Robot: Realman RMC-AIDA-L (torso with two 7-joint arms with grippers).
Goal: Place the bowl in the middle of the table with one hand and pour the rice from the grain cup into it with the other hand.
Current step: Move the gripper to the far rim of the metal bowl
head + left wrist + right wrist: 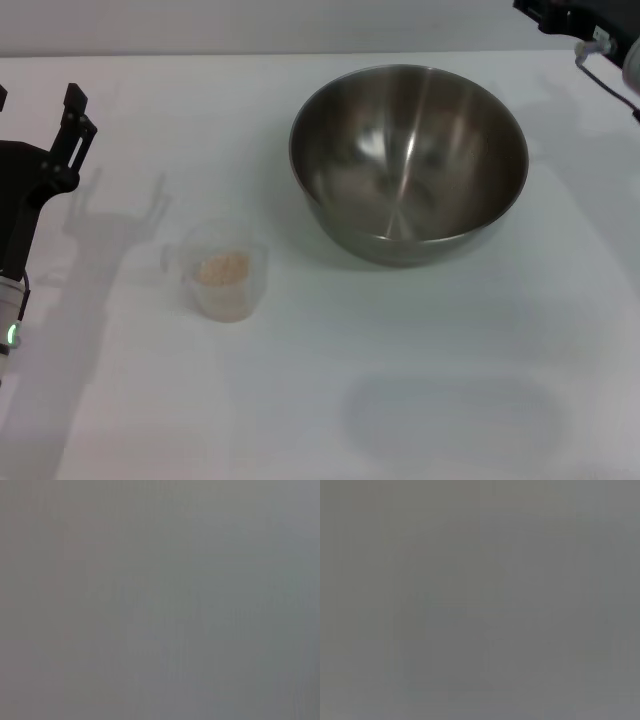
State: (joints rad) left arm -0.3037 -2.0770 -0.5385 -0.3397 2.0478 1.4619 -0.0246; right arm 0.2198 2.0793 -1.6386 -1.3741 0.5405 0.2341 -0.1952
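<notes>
The shiny steel bowl (409,160) stands upright and empty on the white table (400,400), a little right of the middle and toward the back. The clear grain cup (226,272) stands upright to the bowl's left and nearer to me, with a small heap of rice (223,269) in its bottom. My left gripper (38,112) is at the table's left edge, open and empty, well left of the cup. Part of my right arm (580,20) shows at the far right corner, behind the bowl. Both wrist views show only flat grey.
The table's back edge (200,55) runs along the top of the head view. Bare white tabletop lies in front of the bowl and cup. A white cable (600,70) hangs off the right arm.
</notes>
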